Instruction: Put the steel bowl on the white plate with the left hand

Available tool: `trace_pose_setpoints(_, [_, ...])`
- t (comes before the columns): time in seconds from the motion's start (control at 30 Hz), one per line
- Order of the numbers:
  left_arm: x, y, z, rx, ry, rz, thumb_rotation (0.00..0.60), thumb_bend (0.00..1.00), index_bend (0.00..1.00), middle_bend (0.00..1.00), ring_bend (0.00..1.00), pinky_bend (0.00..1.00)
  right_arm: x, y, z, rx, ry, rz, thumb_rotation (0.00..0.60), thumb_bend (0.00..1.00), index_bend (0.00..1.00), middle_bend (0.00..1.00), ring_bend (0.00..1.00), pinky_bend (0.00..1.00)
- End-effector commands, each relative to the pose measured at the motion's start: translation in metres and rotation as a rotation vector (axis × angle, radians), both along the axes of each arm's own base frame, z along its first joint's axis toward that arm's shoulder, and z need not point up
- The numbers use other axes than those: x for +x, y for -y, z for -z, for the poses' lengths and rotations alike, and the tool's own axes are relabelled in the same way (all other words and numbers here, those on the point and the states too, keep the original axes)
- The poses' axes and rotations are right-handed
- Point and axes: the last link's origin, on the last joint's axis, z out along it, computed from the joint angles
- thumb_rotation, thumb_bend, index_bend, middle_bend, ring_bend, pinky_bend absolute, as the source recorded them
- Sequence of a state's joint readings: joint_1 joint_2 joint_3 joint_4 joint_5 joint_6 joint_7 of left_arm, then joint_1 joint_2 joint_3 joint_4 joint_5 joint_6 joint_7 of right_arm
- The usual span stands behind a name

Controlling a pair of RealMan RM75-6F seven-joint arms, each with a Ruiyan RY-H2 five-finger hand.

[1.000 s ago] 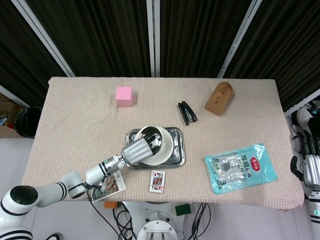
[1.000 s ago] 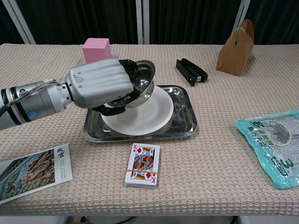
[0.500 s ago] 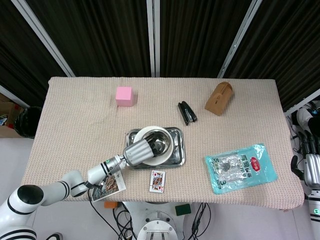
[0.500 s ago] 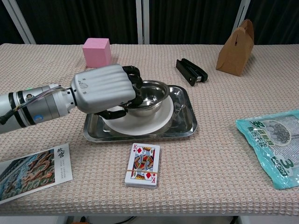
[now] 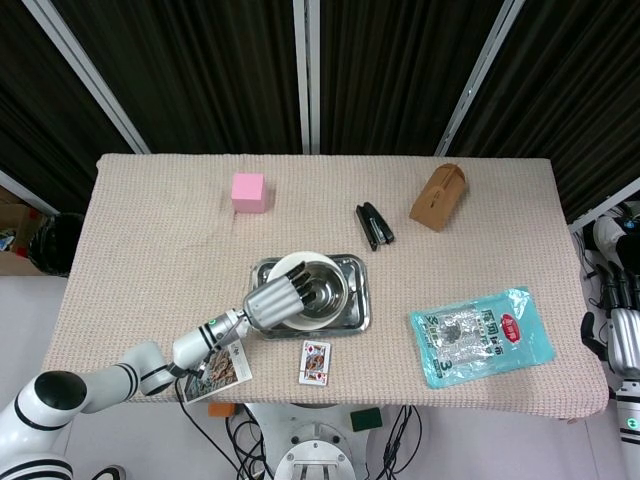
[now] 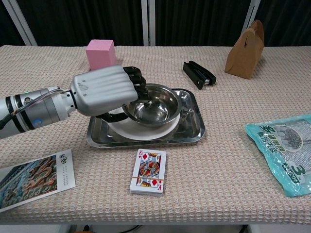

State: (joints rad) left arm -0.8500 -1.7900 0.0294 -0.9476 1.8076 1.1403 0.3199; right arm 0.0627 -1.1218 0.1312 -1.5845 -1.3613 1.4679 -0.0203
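Observation:
The steel bowl (image 6: pixel 153 104) (image 5: pixel 322 288) sits level on the white plate (image 6: pixel 141 132) (image 5: pixel 288 263), which lies in a steel tray (image 6: pixel 192 131) (image 5: pixel 357 300). The bowl is shifted toward the plate's right side. My left hand (image 6: pixel 104 90) (image 5: pixel 275 298) is at the bowl's left rim. Its fingers (image 6: pixel 136 80) hook over the rim into the bowl and the thumb lies under the rim, so it still holds the bowl. My right hand (image 5: pixel 622 335) hangs off the table's right edge, holding nothing, fingers apart.
A pink block (image 6: pixel 100 52) stands behind the tray, with a black stapler (image 6: pixel 199 74) and a brown paper box (image 6: pixel 245 44) at the back right. A deck of cards (image 6: pixel 147 177) lies in front of the tray, a postcard (image 6: pixel 34 177) at front left, a snack packet (image 6: pixel 286 150) at right.
My left hand lowered the tilted bowl and moved it to the right. The bowl went from raised and tipped to resting level on the plate.

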Motion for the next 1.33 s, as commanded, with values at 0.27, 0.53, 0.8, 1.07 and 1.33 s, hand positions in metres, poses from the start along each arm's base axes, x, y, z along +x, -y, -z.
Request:
trace_pose_setpoints(0.27, [-0.02,-0.005,-0.039,0.077,0.133,-0.159,0.6,0.14,0.0,0.1,0.13,0.21,0.002,0.0,0.0,-0.003,0.002,-0.007,0.6,0.6,0.0,0.0,0.0,0.0])
trace_pose_setpoints(0.53, [-0.101,0.009,-0.11,0.272,0.365,-0.496,0.6,0.13,0.0,0.1,0.1,0.21,0.002,-0.001,0.003,0.008,0.005,-0.006,0.6,0.59,0.0,0.0,0.0,0.0])
trace_pose_setpoints(0.8, [-0.201,0.092,-0.169,0.247,0.464,-0.814,0.6,0.06,0.03,0.08,0.03,0.18,-0.004,-0.001,0.016,0.101,-0.032,-0.032,0.6,0.46,0.0,0.0,0.0,0.0])
trace_pose_setpoints(1.07, [-0.23,0.127,-0.199,0.325,0.365,-0.859,0.6,0.06,0.1,0.08,0.03,0.17,-0.004,0.002,0.03,0.129,-0.059,-0.04,0.6,0.45,0.0,0.0,0.0,0.0])
trace_pose_setpoints(1.33, [-0.223,0.13,-0.204,0.349,0.414,-0.844,0.6,0.06,0.08,0.08,0.03,0.17,-0.001,0.0,0.029,0.125,-0.054,-0.058,0.6,0.45,0.0,0.0,0.0,0.0])
